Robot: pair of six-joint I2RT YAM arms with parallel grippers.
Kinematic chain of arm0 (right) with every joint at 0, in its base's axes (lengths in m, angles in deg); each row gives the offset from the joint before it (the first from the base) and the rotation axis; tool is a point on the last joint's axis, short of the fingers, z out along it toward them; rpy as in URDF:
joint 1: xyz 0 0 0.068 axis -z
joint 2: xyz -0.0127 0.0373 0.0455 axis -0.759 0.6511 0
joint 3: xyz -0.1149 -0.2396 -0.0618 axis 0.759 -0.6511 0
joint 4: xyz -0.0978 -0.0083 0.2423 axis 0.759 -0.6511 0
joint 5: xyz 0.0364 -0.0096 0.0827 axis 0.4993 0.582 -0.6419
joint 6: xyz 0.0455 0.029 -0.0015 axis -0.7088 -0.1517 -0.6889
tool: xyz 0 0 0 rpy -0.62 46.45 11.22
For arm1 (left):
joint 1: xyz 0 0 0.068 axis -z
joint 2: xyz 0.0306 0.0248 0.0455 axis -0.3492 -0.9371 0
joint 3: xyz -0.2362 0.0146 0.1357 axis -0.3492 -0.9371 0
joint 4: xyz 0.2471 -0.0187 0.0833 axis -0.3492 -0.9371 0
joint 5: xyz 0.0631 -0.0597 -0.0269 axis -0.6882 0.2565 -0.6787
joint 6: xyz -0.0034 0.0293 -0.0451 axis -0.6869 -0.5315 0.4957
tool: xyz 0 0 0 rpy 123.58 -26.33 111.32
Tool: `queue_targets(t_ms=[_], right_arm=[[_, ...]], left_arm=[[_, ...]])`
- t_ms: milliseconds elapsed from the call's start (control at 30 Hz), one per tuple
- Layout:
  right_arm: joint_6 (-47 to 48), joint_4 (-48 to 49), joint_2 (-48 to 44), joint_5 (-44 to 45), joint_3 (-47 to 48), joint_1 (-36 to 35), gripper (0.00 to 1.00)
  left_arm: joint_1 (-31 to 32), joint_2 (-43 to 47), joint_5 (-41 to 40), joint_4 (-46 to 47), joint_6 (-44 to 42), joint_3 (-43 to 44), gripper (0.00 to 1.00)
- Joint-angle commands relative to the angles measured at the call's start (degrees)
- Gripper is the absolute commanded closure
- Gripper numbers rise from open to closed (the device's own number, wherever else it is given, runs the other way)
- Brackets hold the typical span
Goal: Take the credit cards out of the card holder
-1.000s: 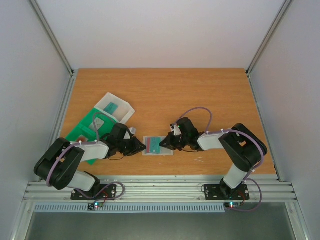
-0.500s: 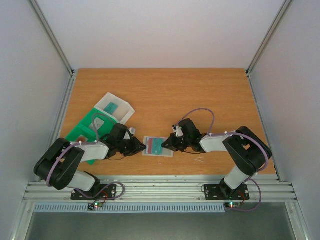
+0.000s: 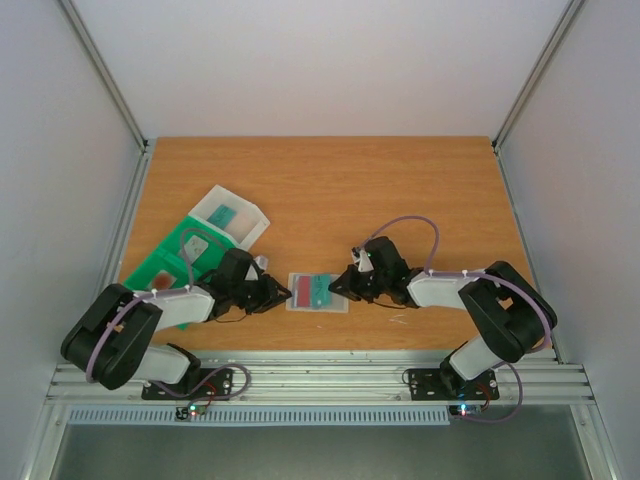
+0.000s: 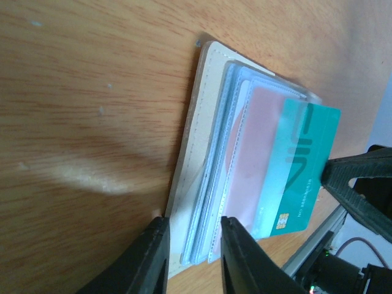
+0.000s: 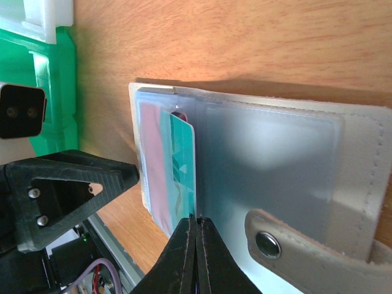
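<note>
Open card holder (image 3: 318, 292) lying on the surface (image 3: 400, 180) close to its near edge, between the two arms. Right gripper (image 5: 196, 222): jaws pressed together on the edge of a teal card (image 4: 300, 171), which sits partly out of its pocket over a red card (image 4: 260, 135). Left gripper (image 4: 194, 229): jaws narrowly parted astride the holder's left edge; whether they pinch it cannot be told. Hazards: the thin edge-hold may slip, and an unanchored holder would drag rightward with the card. The teal card bears a chip and large lettering, unreadable here.
</note>
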Motion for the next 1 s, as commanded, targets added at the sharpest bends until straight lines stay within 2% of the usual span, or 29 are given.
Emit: queue_targets(t_ms=[0,233,500,667,967], right_arm=[[0.63,-0.82,-2.63,0.19,-0.55,0.52,0.99],[-0.95,-1.25,-4.37,-0.39,-1.27,0.62,0.99],[-0.86,-0.50,-4.90,0.07,-2.39,0.81,0.99],[-1.03,2.71,-3.04,-1.13,-3.37,0.88,0.99],[-1.18,8.44,1.15,-3.35,-5.77,2.64,0.99]], left_arm=[[0.14,2.90,0.05,-0.68,1.03,-0.50,0.72],[0.14,9.24,0.37,-4.77,1.65,1.30,0.59],[0.22,12.11,0.86,-3.67,2.49,1.21,0.58],[2.77,6.70,3.41,1.60,0.63,3.31,0.62],[5.76,-5.97,3.74,8.24,-1.28,6.75,0.80]])
